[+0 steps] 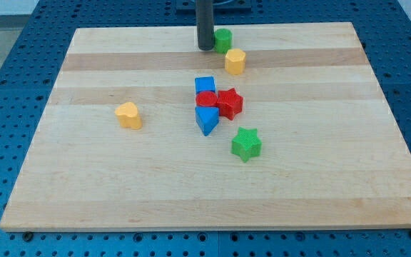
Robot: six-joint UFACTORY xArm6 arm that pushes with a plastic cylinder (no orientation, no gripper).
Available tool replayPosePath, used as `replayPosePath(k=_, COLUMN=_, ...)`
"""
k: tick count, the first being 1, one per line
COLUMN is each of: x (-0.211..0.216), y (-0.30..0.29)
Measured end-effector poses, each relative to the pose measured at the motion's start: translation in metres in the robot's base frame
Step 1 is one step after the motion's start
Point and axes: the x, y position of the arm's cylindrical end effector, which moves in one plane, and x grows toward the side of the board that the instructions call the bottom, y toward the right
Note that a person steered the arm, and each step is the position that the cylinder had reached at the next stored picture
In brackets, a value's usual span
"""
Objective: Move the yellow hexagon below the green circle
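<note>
The yellow hexagon (235, 61) sits near the view's top, just below and right of the green circle (223, 40). The two blocks are close, about touching. The dark rod comes down from the view's top, and my tip (205, 48) rests on the board right beside the green circle's left side, up and to the left of the yellow hexagon.
A cluster in the middle holds a blue cube (205, 86), a red circle (205, 99), a red star (229, 103) and a blue triangle (207, 119). A green star (246, 144) lies below it. A yellow heart (128, 115) lies at the left.
</note>
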Motion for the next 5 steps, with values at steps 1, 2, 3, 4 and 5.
replayPosePath(k=1, x=-0.003, y=-0.003)
replayPosePath(k=2, x=0.032, y=-0.019)
replayPosePath(k=3, x=0.076, y=-0.018)
replayPosePath(k=4, x=0.109, y=0.003)
replayPosePath(k=5, x=0.115, y=0.051)
